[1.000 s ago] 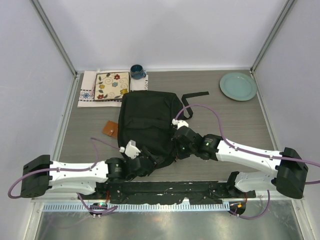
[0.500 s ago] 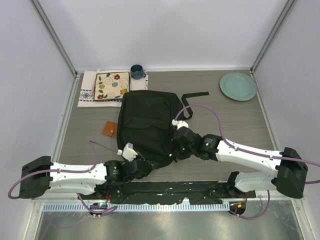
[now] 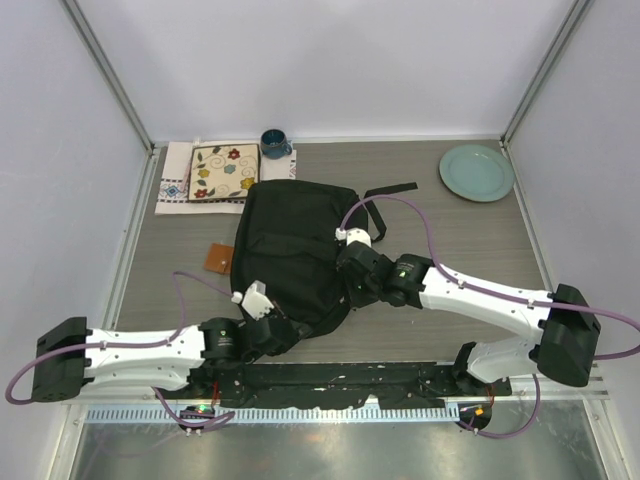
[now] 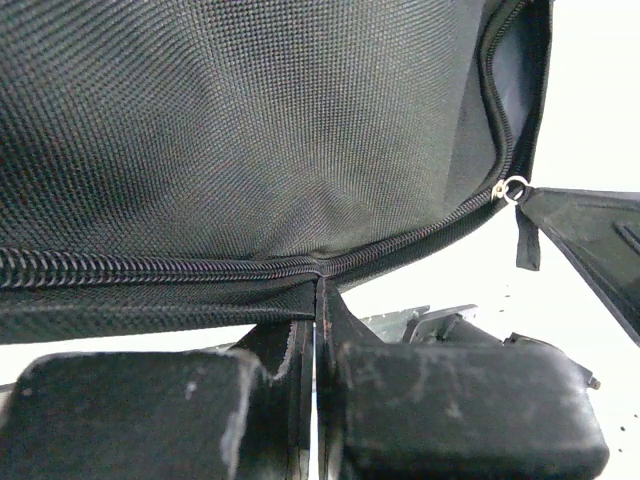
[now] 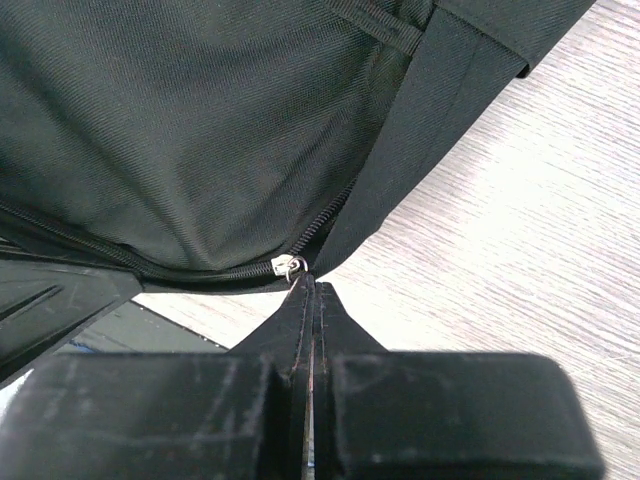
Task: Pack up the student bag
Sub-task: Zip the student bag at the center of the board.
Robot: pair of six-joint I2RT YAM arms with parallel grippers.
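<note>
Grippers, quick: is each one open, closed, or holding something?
Left gripper: closed, pinching the student bag at its zipper seam.
Right gripper: closed, pinching the bag's zipper pull.

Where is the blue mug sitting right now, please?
In the top view, the blue mug stands at the table's far edge, left of centre, beside the floral square plate and just beyond the student bag.

A grey wood-grain worktop (image 3: 470,250) is carrying a few loose items. At ten o'clock a white cloth with a stitched border (image 3: 172,188) is lying flat, and a square cream dish with flower patterns (image 3: 223,172) is resting on it. A dark blue mug (image 3: 275,143) is standing just beside the dish's one o'clock corner. A pale green plate (image 3: 476,172) is sitting at two o'clock. A small brown wallet (image 3: 221,260) is lying at nine o'clock.
</note>
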